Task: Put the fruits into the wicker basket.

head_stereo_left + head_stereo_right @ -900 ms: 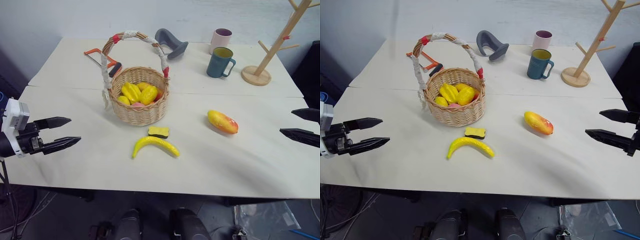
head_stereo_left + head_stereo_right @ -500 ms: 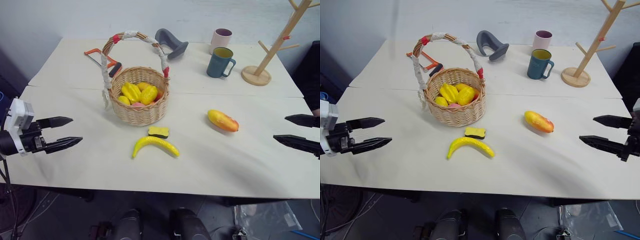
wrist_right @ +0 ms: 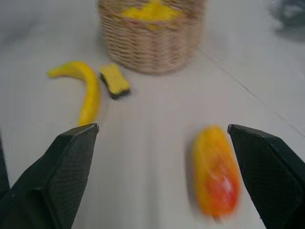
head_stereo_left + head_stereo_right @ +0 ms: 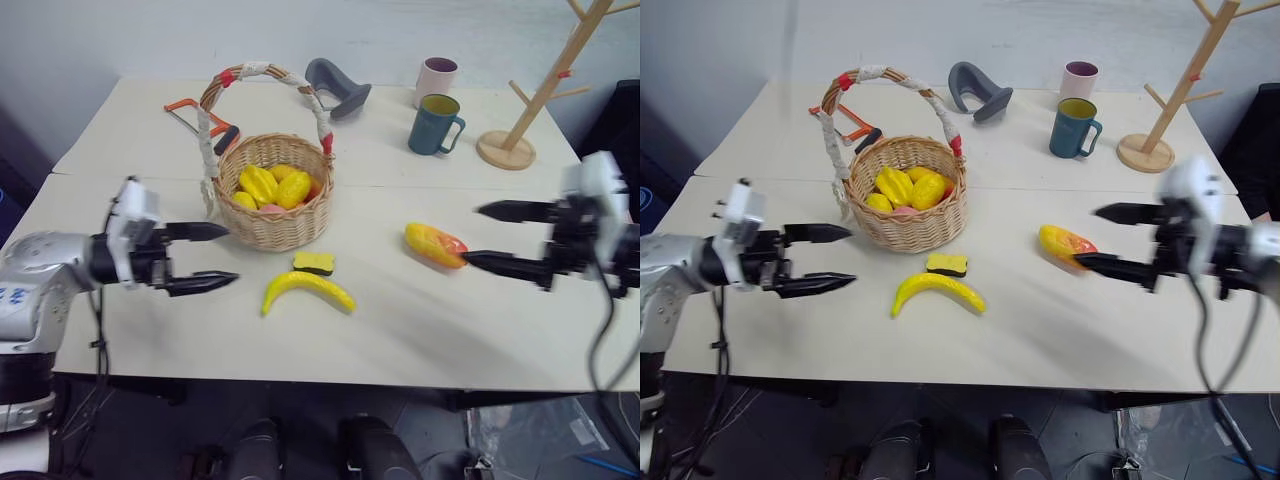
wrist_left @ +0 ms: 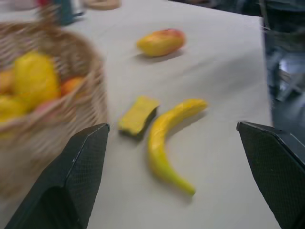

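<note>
Head: wicker basket (image 4: 277, 190) left-centre with starfruits (image 4: 262, 184) inside; banana (image 4: 306, 291) near of it, mango (image 4: 435, 245) right | Left wrist: left gripper (image 4: 210, 256) jaws wide, empty, banana beside yellow-black block (image 5: 138, 115) | Right wrist: right gripper (image 4: 488, 236) jaws wide, empty, mango just ahead.

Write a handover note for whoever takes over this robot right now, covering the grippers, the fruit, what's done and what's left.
Left gripper: open, holding nothing, beside the wicker basket, pointing toward the banana.
Right gripper: open, holding nothing, its fingertips at the mango.
Done: starfruits lie in the basket.
Left: banana and mango both lie on the table. The small yellow-and-black block beside the banana is not fruit; leave it.
</note>
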